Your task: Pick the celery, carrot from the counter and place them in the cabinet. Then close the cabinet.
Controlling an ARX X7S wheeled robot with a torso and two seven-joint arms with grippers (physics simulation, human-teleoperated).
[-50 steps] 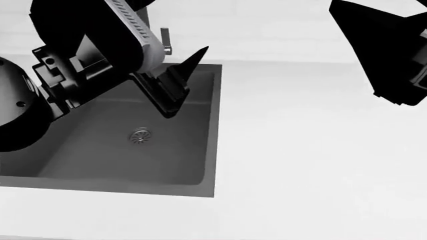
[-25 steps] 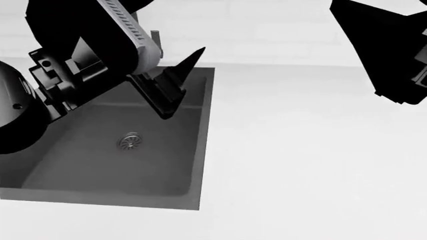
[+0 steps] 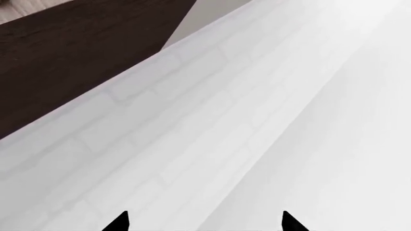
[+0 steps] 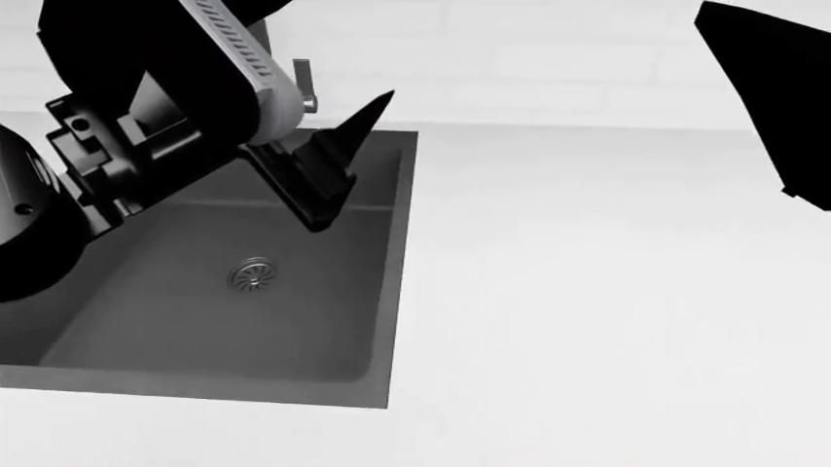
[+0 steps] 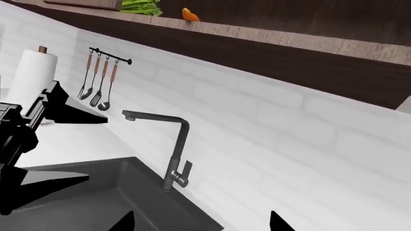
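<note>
Celery (image 5: 141,6) and carrot (image 5: 189,15) apparently sit inside the cabinet (image 5: 282,21) already; both tools, left (image 4: 341,161) and right (image 5: 200,222), spread empty. Closing the door remains.

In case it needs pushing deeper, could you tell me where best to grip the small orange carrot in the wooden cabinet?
Only one end of the small orange carrot shows above the pale wooden shelf lip, beside the leafy green celery. I'd probably pinch that end, coming from the open front; the rest is hidden.
</note>
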